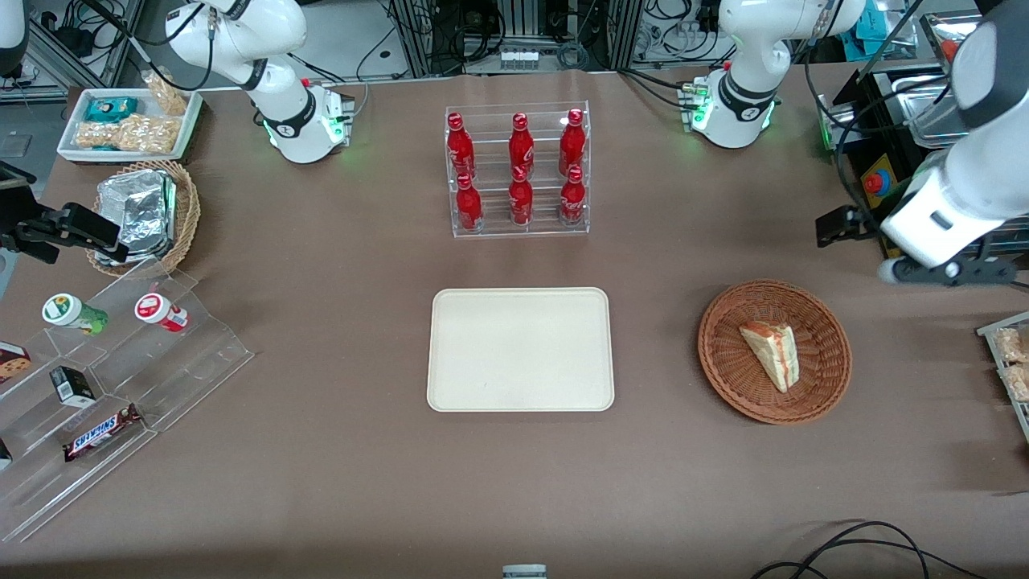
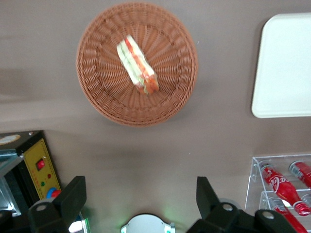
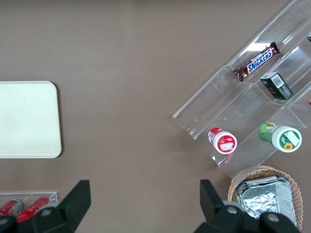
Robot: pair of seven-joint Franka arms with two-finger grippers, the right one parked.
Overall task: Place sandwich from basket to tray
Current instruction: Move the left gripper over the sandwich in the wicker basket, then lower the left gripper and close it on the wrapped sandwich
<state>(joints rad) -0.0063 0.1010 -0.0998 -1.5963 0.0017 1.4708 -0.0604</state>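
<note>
Still, the released pincer [image 2: 141, 196] is hovering short of the basket [image 2: 97, 87]; the sandwich [image 2: 137, 64] (slippery wrap) still lies in it, not yet on the tray [image 1: 521, 394].

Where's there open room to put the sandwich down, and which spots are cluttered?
The tray is bare all over. Bare tabletop lies between it and the basket, where the sandwich lies, and between it and the bottle rack. The gripper is open, high above the table beside the basket. The clear stepped stand and foil-packet basket crowd the parked arm's end.
</note>
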